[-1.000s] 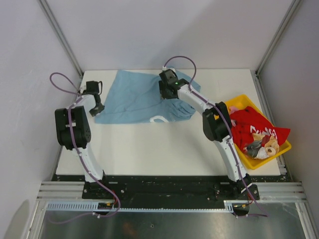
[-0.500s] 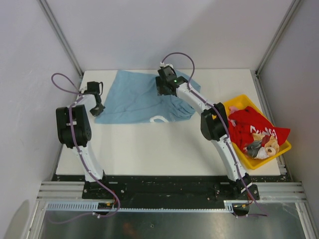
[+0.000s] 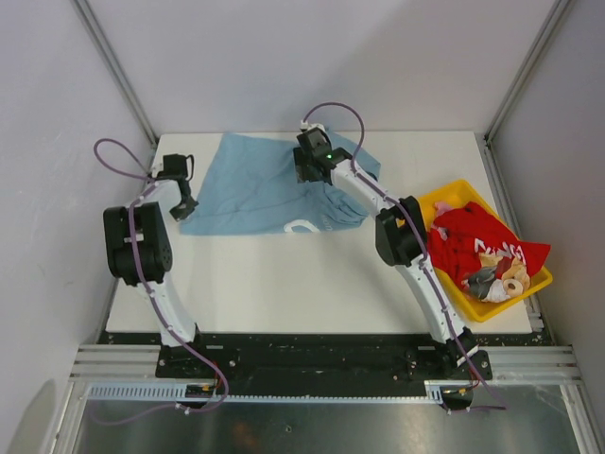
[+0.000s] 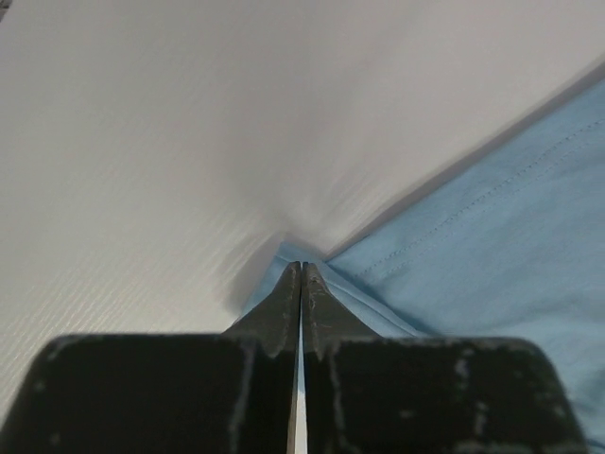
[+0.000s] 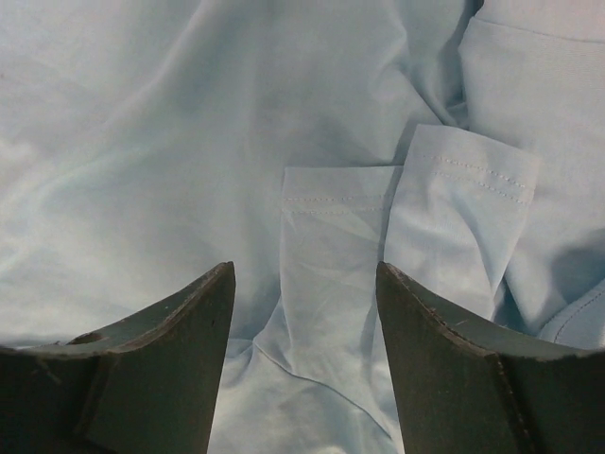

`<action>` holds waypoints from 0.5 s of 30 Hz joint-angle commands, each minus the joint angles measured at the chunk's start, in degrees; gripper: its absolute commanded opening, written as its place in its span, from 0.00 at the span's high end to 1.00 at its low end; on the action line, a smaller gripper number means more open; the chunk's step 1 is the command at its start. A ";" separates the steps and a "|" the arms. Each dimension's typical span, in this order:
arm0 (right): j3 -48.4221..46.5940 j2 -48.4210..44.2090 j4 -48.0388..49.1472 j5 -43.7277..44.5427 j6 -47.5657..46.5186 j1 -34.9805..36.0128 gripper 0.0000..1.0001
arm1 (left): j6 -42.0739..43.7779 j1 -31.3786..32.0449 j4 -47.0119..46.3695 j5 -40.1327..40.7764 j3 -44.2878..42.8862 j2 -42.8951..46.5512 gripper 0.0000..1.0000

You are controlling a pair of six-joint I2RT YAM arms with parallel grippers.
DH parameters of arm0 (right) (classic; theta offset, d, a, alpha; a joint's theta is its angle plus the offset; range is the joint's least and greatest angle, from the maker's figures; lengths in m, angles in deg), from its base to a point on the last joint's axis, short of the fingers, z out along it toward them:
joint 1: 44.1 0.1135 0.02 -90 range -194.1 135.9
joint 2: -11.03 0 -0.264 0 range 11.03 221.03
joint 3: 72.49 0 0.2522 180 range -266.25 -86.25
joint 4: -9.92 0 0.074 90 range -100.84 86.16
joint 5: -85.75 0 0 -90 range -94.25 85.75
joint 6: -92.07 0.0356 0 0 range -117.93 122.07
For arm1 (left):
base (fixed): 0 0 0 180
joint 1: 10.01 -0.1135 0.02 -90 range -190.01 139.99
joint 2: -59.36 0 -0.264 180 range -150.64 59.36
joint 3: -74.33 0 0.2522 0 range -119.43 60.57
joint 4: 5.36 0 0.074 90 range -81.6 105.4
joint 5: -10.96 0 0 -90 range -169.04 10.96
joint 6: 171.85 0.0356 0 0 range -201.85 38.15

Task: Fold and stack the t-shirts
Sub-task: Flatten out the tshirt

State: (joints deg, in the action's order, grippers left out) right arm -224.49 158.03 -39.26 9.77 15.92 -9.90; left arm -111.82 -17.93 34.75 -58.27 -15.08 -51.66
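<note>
The light blue t-shirt (image 3: pixel 248 189) lies spread at the back of the white table (image 3: pixel 284 274), rumpled on its right side. My left gripper (image 3: pixel 189 209) is at the shirt's near-left corner. In the left wrist view my left gripper (image 4: pixel 302 267) is shut, with the corner of the blue shirt (image 4: pixel 492 246) pinched into a peak at its tips. My right gripper (image 3: pixel 308 170) hovers open over the shirt's right part. In the right wrist view my right gripper (image 5: pixel 304 270) frames a folded sleeve (image 5: pixel 336 246) without touching it. The red t-shirt (image 3: pixel 473 241) lies crumpled in the bin.
A yellow plastic bin (image 3: pixel 460 183) stands at the table's right edge and holds the red shirt plus other small cloth items (image 3: pixel 496 279). White walls with metal rails enclose the table on three sides.
My left gripper has shut on the blue shirt's corner. My right gripper has shifted slightly back and left over the shirt and stays open.
</note>
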 commanded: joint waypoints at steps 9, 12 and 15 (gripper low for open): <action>-4.01 3.23 4.29 3.95 -0.06 0.38 0.43 | -1.27 -0.42 -0.43 0.02 3.19 7.52 1.00; -4.44 3.79 4.79 3.58 0.10 0.56 0.45 | -1.47 -0.43 -0.42 -0.18 3.84 8.93 1.00; -4.39 4.09 4.98 3.49 0.36 0.60 0.46 | -1.65 -0.40 -0.46 -0.63 4.50 9.79 1.00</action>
State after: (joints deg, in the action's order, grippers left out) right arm -225.60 161.11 -36.55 12.05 15.81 -9.64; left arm -112.02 -17.93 34.84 -58.84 -11.28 -46.17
